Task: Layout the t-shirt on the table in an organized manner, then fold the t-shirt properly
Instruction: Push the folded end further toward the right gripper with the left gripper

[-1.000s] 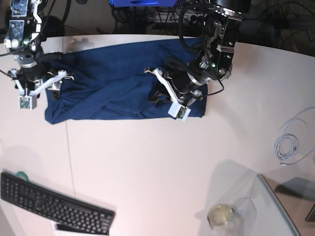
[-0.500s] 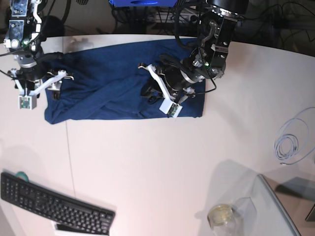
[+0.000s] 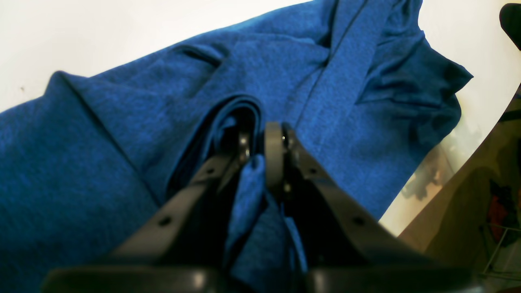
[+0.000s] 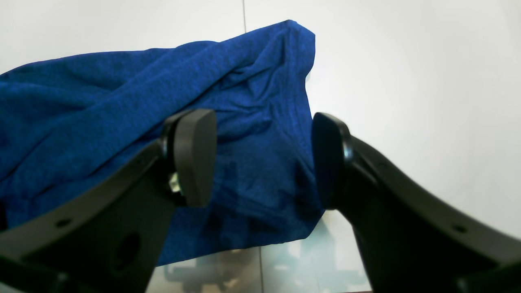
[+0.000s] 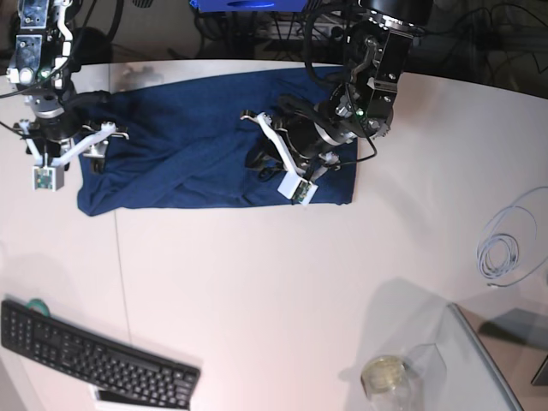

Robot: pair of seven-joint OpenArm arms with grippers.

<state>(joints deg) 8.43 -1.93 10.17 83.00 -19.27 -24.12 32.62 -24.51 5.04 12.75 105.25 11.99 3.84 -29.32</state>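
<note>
Cloth: the dark navy-blue soft-fabric t-shirt (image 5: 197, 145) lay rumpled across the far part of the large white smooth-topped table (image 5: 282, 274), toward twelve o'clock in the base view, in diagonal ridges.
My left claw (image 3: 260, 156): clenched on a raised fold of the t-shirt; blue fabric was bunched between my black fingers (image 3: 273, 154) and ran back between my arms in the wrist view.
Left claw's place: over the shirt's end at about one o'clock in the base view (image 5: 267, 161).
My right claw (image 4: 260, 158): released, jaws spread wide with nothing between them, one pad (image 4: 195, 156) over the cloth and the other at the shirt's edge.
Right claw's place: at the shirt's other end, about ten o'clock in the base view (image 5: 73, 150).
Other things: a black keyboard (image 5: 94, 360) at seven o'clock; a coiled white cable (image 5: 501, 253) at three o'clock.
</note>
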